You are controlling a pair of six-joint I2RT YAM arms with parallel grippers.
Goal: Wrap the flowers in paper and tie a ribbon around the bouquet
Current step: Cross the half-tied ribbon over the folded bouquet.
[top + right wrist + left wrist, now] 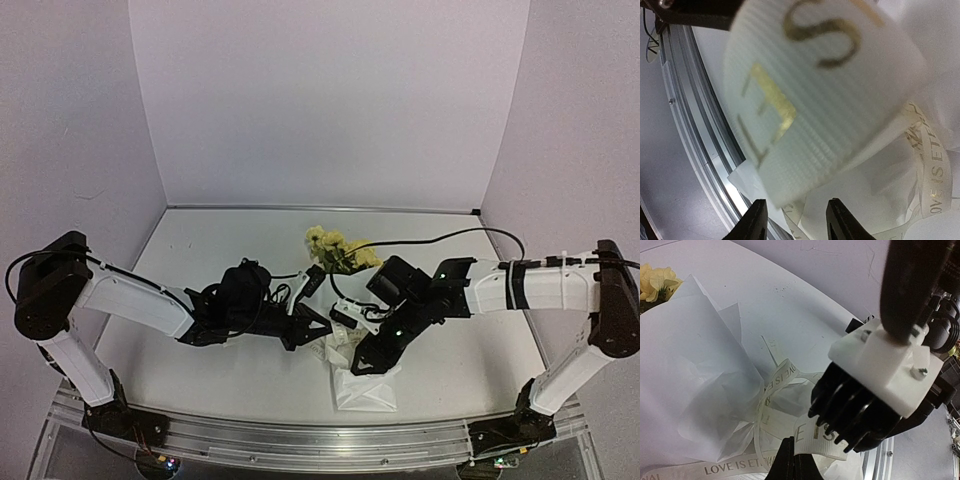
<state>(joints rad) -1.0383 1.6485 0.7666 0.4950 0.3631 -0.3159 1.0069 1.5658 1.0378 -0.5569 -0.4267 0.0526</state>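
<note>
On the table point(200, 260), the flowers point(335, 248) lie at the far end of the bundle. The paper point(365, 388) spreads from them toward the near edge. The ribbon point(775, 385) goes round the paper's middle, one end trailing nearer. The left gripper point(318, 325) sits just left of the paper. The right gripper point(366, 362) is over the paper and the ribbon.

Top camera looks down from above and behind, taking in the whole surface point(230, 250); both wrist cameras sit tight on the ribbon point(782, 376) (lettering fills the right one), sharing it.
</note>
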